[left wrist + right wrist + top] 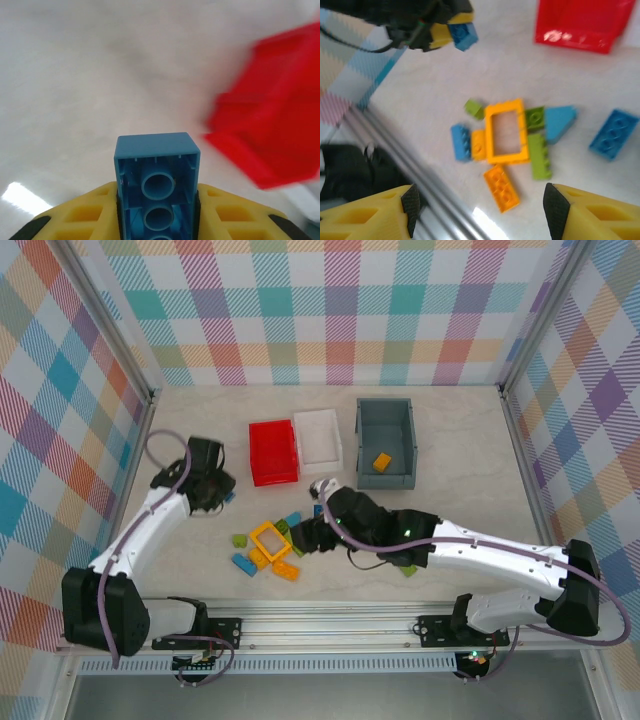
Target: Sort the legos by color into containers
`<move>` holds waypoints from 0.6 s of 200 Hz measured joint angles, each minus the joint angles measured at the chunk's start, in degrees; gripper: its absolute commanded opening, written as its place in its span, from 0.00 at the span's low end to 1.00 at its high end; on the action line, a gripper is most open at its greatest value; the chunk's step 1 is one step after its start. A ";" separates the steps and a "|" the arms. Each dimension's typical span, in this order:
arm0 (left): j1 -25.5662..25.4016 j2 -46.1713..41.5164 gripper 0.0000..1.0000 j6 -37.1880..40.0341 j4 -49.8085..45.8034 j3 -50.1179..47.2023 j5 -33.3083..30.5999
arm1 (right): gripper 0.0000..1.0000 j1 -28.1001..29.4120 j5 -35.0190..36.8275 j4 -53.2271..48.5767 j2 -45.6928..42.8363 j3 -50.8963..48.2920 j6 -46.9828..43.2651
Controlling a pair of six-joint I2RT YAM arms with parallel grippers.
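Sorting under way: the left gripper (157, 222) pinches a blue lego (157, 175) by its two long side walls, hollow underside showing. It is near the red container (270, 125), on that container's left, and appears to be raised off the table (75, 75). The right gripper (482, 207) hangs with jaws wide over the loose legos (501, 187) lying in front of the red container. The brick looks light, rigid and glossy. Flat opposite walls seem the surest hold, as a pinch on studs or corners could let it twist free.
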 measured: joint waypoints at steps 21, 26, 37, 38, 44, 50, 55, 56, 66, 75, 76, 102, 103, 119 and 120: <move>-3.58 6.91 0.29 5.68 0.55 10.78 0.11 | 0.68 -4.96 0.76 -0.24 0.52 1.36 2.05; -4.24 8.79 0.29 6.95 0.61 12.70 0.22 | 0.68 -5.90 0.90 -0.31 0.83 1.81 2.64; -5.44 13.05 0.28 9.46 0.26 16.65 0.52 | 0.68 -7.48 1.18 -0.57 1.60 2.93 3.89; -5.60 13.75 0.28 9.77 0.26 17.20 0.57 | 0.68 -7.56 1.18 -0.57 1.64 2.99 4.00; -6.12 16.35 0.28 11.02 -0.04 19.34 0.79 | 0.68 -8.26 1.22 -0.61 2.01 3.52 4.63; -6.54 18.91 0.29 12.13 -0.42 21.49 1.03 | 0.69 -8.81 1.42 -0.63 2.32 3.91 5.25; -6.82 21.20 0.29 13.03 -0.74 23.28 1.11 | 0.68 -9.20 1.64 -0.63 2.49 4.15 5.84; -6.86 21.81 0.29 13.27 -0.87 23.80 1.16 | 0.68 -9.27 1.64 -0.63 2.56 4.22 5.92; -7.17 26.16 0.30 14.95 -1.29 27.02 1.31 | 0.69 -9.75 1.92 -0.63 2.75 4.39 6.82; -7.32 29.42 0.30 16.20 -1.57 29.24 1.44 | 0.69 -9.94 2.16 -0.66 2.84 4.39 7.50; -7.34 29.66 0.30 16.31 -1.62 29.42 1.44 | 0.69 -9.94 2.16 -0.66 2.84 4.39 7.58; -7.41 36.96 0.30 18.97 -3.04 33.81 1.33 | 0.69 -9.97 2.27 -0.70 3.28 4.42 8.79; -7.39 37.27 0.30 19.08 -3.17 34.01 1.33 | 0.69 -9.97 2.29 -0.72 3.28 4.42 8.83; -7.41 40.22 0.32 20.11 -3.89 35.56 0.94 | 0.69 -9.97 2.29 -0.92 3.37 4.42 9.07; -7.39 40.41 0.32 20.20 -3.93 35.63 0.94 | 0.69 -9.97 2.29 -0.94 3.37 4.42 9.07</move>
